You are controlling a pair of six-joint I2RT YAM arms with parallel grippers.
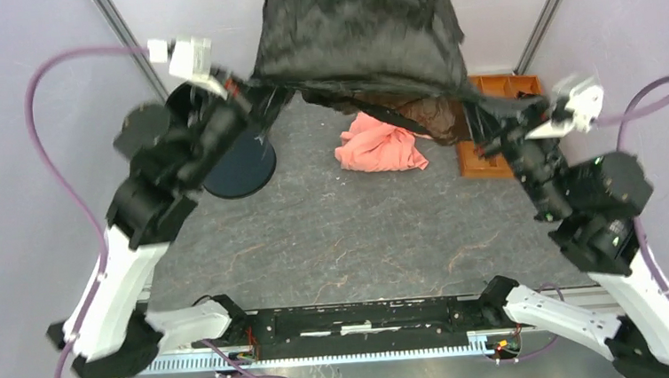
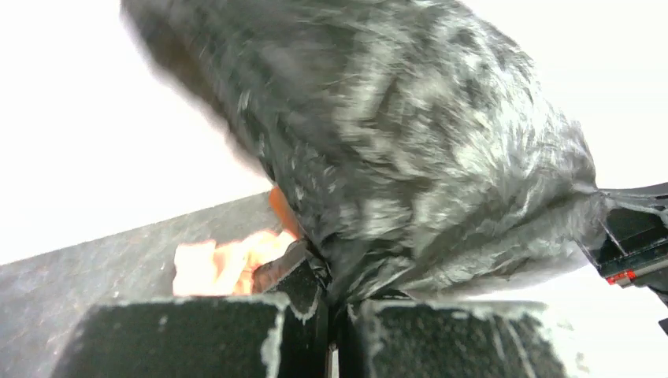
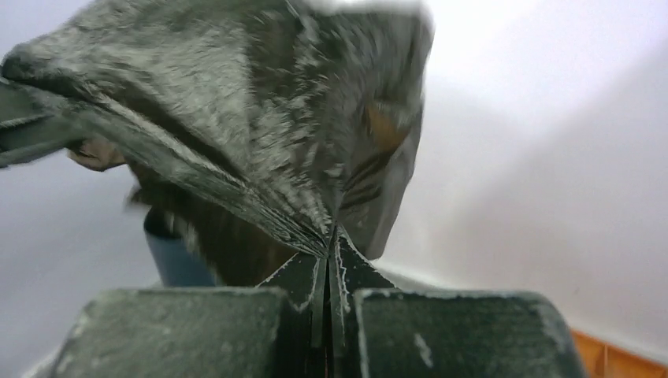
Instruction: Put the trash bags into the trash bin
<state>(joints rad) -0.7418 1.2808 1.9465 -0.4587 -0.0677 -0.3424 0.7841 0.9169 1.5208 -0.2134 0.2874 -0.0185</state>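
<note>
Bag [image 1: 365, 36] was stretched sideways between left gripper [image 1: 255, 89] and right gripper [image 1: 488, 112], both clamped on it, bin [image 1: 242, 164] nearer the left.

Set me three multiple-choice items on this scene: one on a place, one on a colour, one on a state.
1. Where does the trash bin stand?
A. on the table, beside the left arm
B. off the table, on the floor
C. at the table's near right corner

2. What colour is the cloth on the table?
A. green
B. salmon pink
C. white

3. How is the trash bag?
A. flat on the table
B. stuffed in the bin
C. held up, stretched between both arms' jaws

Answers:
1 A, the top view shows it partly behind the left arm.
2 B, it is pink against the grey tabletop.
3 C, each wrist view shows shut jaws pinching black plastic.
</note>
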